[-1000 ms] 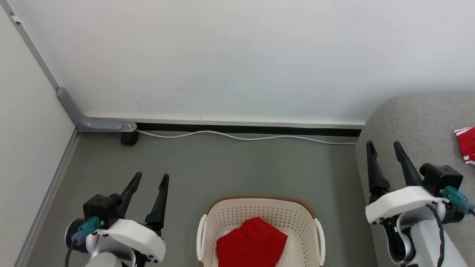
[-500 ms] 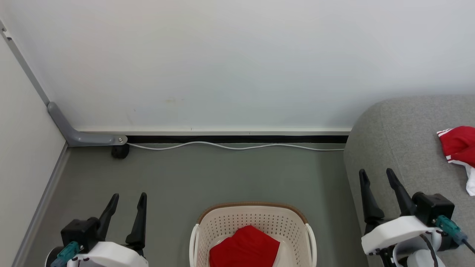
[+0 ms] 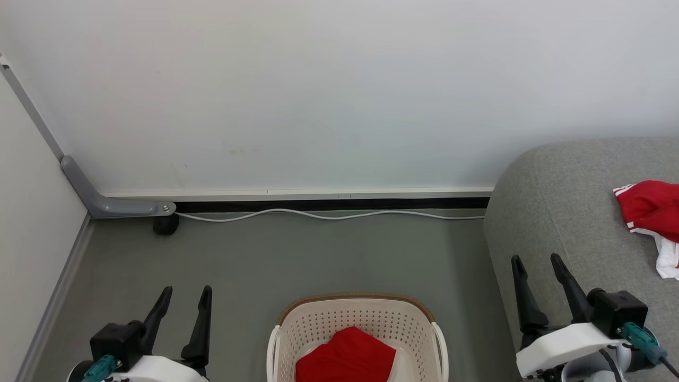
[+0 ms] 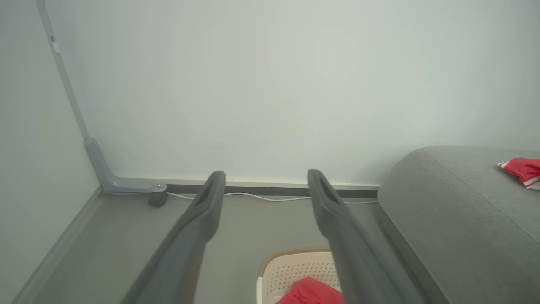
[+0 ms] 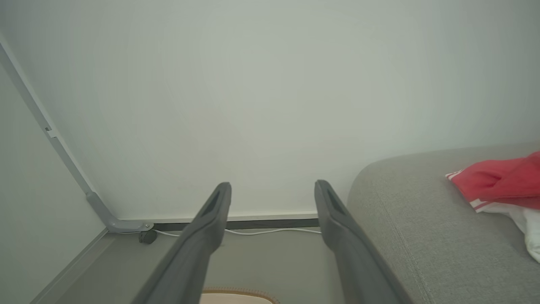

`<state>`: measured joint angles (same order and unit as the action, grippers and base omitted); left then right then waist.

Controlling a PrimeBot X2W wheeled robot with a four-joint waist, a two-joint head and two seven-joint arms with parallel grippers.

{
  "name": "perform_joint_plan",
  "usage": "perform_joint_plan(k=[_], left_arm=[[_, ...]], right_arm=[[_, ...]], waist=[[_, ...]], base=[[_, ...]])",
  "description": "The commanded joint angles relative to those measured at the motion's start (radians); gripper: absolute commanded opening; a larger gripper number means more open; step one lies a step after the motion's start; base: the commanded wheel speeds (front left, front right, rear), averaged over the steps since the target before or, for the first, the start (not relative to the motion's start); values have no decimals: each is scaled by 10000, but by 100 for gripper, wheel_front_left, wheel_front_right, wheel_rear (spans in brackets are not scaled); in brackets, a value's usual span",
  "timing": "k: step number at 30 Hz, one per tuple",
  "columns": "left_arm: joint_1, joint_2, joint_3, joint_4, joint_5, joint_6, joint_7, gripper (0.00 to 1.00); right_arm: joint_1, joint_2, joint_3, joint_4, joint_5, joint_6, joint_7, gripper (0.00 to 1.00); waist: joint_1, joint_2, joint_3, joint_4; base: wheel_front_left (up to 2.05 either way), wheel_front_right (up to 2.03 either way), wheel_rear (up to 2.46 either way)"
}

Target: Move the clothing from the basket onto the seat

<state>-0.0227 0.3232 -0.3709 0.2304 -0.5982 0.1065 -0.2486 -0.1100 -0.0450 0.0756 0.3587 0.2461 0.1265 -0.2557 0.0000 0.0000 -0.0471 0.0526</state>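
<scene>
Likely soft and light, clothing (image 3: 345, 355) in the basket (image 3: 366, 318) should pinch at its raised fold. Left gripper (image 3: 186, 291) and right gripper (image 3: 534, 258) fingers gape, empty.

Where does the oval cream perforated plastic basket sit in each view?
Head view: oval cream perforated basket at bottom centre.
Left wrist view: basket at bottom edge, right of centre.
Right wrist view: basket rim at bottom edge, left of centre.
Shared landmark: white cable along the wall's foot.
</scene>
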Motion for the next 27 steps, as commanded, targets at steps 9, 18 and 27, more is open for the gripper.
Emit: perform_joint_plan(k=[9,18,27], left_arm=[[-291,151,435,-82,176,-146,-131,100],[-503,-200,63,471,79,-402,-63,100],[-1418,-665,-307,1749,173,-785,-70,100]], right_arm=[[-20,-53,301,-381,-135,42,-61,100],[-224,-53,315,-416,-302,42,-61,100],[-452,-53,475,-447,-428,42,-61,100]], waist=[[0,0,74,-106],[0,0,574,-447],[0,0,1870,-976]], base=[[0,0,0],[0,0,0],[0,0,0]])
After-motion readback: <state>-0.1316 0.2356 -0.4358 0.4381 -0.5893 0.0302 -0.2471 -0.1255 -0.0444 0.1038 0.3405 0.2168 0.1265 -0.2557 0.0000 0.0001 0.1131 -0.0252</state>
